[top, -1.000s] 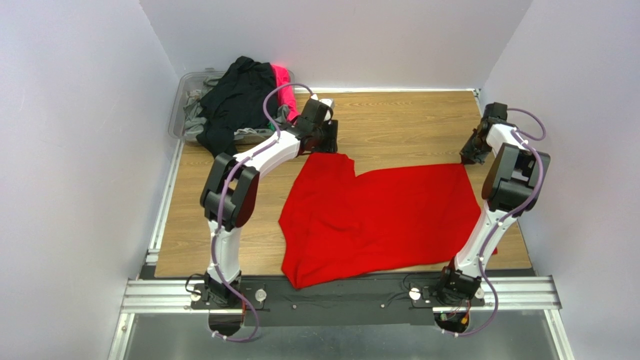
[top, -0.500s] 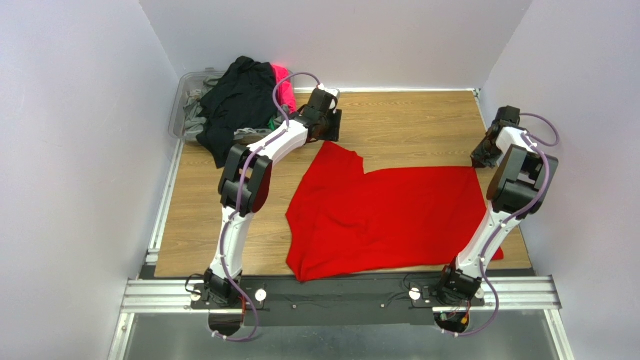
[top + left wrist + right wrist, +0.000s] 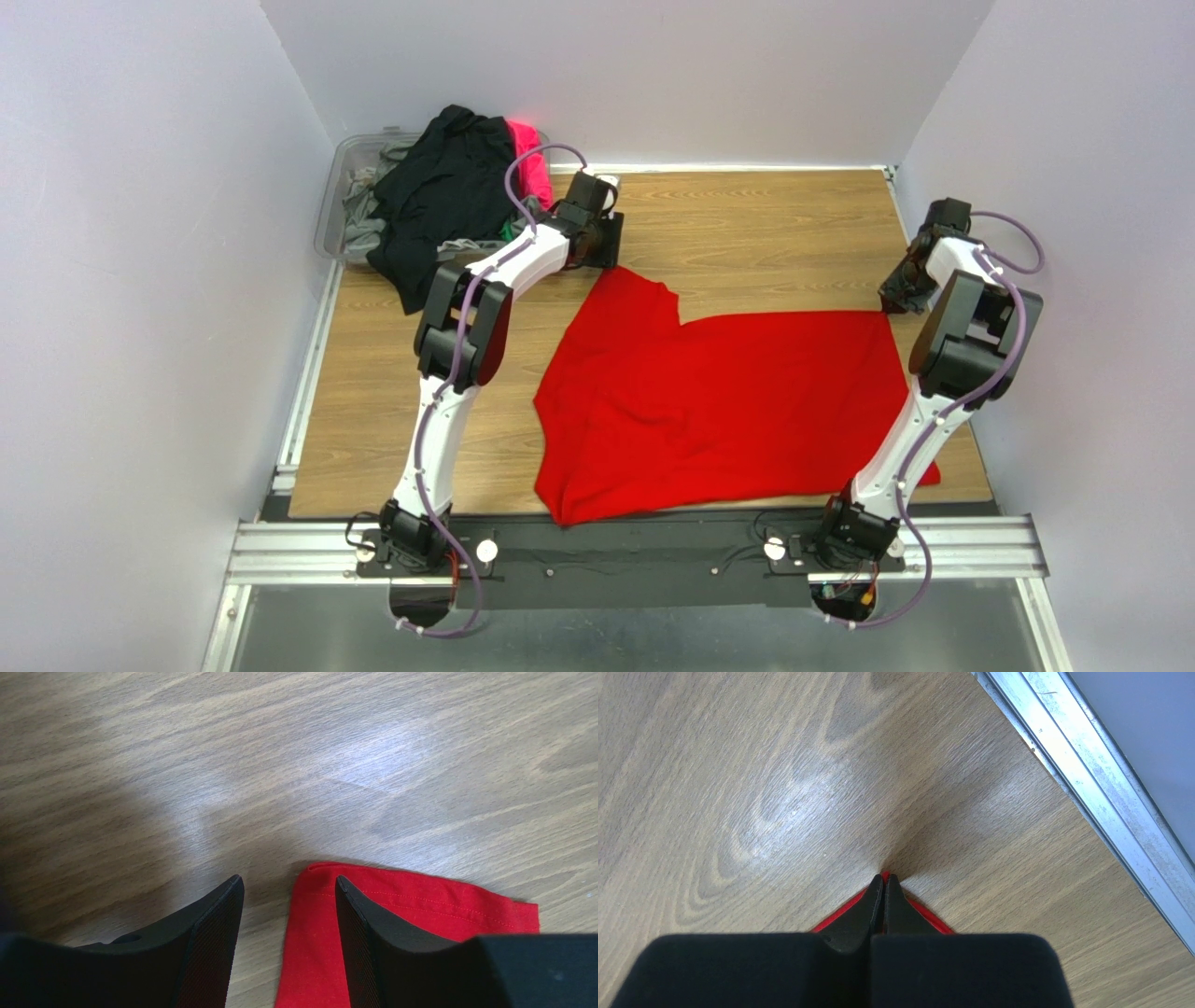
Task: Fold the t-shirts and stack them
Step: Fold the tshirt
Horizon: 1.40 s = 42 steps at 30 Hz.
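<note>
While empty, left jaws wide over red t-shirt [image 3: 716, 399] edge — right jaws tight on its corner.

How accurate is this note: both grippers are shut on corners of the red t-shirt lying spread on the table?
Not quite. The left gripper is open: the left wrist view shows its fingers apart, a corner of the red t-shirt lying flat between them. The right gripper is shut on its corner, and the shirt lies spread on the table.
</note>
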Motion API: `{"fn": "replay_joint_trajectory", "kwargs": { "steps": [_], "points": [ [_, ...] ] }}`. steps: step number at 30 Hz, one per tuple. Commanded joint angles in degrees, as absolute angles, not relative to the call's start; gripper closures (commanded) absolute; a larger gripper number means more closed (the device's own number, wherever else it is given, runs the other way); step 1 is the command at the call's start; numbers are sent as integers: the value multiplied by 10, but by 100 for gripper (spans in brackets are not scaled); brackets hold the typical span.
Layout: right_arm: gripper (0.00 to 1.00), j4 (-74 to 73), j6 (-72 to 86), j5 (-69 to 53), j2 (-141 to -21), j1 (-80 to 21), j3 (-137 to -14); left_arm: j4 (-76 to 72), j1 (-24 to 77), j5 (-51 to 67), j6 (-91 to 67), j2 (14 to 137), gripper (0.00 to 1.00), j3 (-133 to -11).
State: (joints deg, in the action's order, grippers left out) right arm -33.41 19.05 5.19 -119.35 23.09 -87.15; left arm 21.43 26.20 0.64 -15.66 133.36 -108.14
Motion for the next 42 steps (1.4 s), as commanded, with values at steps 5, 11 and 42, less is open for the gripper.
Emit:
{"fn": "replay_joint_trajectory", "kwargs": {
  "steps": [5,11,42],
  "points": [
    [99,-348,190,67,-1197,238,-850,196,258,45,-143,1360,46,-1106],
    [99,-349,189,67,-1195,238,-850,200,257,54,-139,1373,54,-1115],
    [99,-366,214,29,-1201,233,-909,203,228,111,-175,1374,100,-1176]
  ]
}}
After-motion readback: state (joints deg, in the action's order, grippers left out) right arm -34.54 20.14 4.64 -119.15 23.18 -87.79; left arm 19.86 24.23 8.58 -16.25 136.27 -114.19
